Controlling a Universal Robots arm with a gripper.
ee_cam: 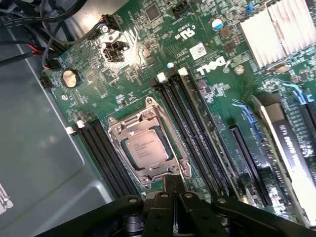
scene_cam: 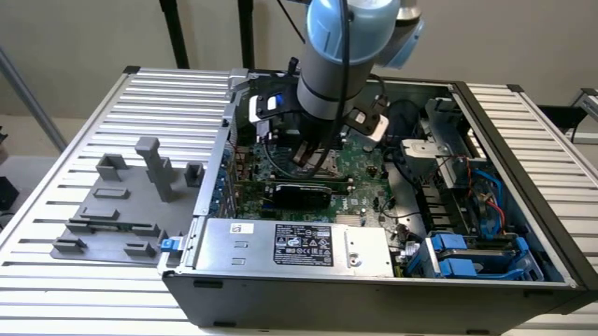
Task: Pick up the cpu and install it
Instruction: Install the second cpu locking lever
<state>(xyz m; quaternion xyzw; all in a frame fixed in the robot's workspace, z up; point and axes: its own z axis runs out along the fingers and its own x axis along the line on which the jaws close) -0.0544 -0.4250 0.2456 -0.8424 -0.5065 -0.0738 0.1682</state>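
One cpu (ee_cam: 146, 148) just beyond closed jaws

An open computer case (scene_cam: 374, 280) lies on a slatted tabletop (scene_cam: 56, 210). The robot arm (scene_cam: 337, 63) reaches down over its green motherboard (scene_cam: 360, 157). A grey fixture plate (scene_cam: 122, 210) sits at the exterior view's left.

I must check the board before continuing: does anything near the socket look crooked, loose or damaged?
Nothing stands out. The cpu lies flat and square inside the socket frame, the memory slots look intact, and the shut gripper sits just beside the socket.
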